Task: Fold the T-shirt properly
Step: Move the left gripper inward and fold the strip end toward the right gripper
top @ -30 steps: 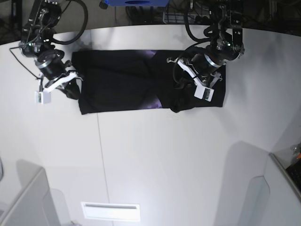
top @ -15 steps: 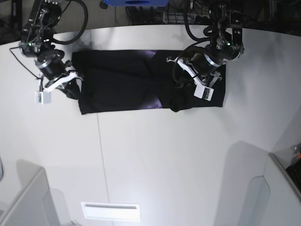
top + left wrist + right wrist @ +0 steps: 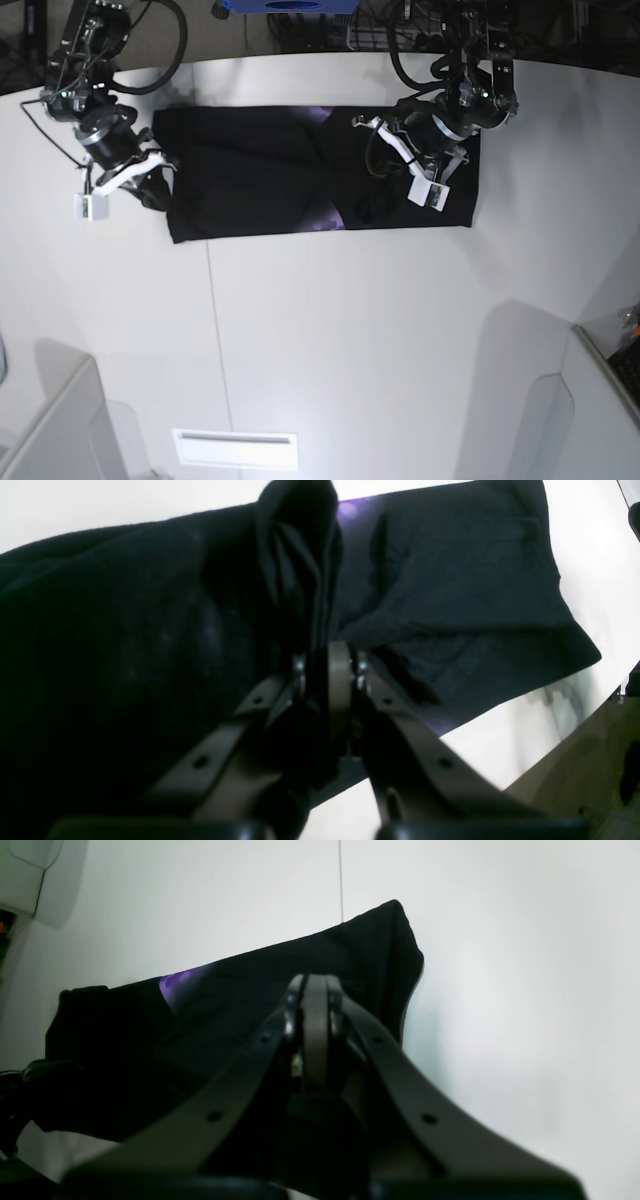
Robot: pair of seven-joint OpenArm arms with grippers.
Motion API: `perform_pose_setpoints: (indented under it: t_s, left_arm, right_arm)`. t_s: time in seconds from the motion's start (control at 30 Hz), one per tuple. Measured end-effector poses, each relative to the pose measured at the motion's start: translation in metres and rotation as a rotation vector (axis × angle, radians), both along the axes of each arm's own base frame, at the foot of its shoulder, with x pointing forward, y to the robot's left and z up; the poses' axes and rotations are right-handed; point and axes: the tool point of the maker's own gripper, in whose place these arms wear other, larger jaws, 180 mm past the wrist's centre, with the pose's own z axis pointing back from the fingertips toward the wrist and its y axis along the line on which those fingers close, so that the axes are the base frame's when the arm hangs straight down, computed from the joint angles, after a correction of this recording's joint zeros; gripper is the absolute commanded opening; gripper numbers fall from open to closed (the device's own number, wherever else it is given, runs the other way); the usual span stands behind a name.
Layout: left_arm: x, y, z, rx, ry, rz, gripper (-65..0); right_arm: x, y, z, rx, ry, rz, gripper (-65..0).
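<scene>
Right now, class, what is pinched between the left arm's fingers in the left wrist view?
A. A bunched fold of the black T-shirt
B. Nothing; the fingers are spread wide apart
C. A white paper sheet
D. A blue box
A: in the left wrist view the left gripper has its fingers closed together with a bunched ridge of the black T-shirt rising straight out from between them.

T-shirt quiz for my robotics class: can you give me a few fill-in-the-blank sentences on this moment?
1. The T-shirt is colored ____.
2. The left gripper is shut on a bunch of ____.
3. The print patch seen beside the right gripper is ____.
4. The table is ____.

Missing: black; cloth; purple; white
</scene>
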Motion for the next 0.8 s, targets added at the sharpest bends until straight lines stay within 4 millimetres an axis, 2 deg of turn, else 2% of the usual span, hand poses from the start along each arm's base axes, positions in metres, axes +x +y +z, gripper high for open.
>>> perform_pose_setpoints:
  t_s: [0.17,0.53,0.8]
  left_arm:
    - [0.0071,-0.001,0.0041,0.001,-0.014,-0.006,-65.0]
    - [0.0049,-0.0028,0.0027,0.0,-0.007,-0.011,-64.3]
    - [0.0049,-0.0032,0.0029,-0.001,-0.008,-0.013,-38.5]
  right_arm:
    - [-0.0011,-0.0001,-0.0008,0.0,0.003,0.0,-65.0]
    - [-0.0011,0.0,-0.0008,0.0,0.003,0.0,-65.0]
    - [-0.0011,0.0,-0.0008,0.0,0.003,0.0,-65.0]
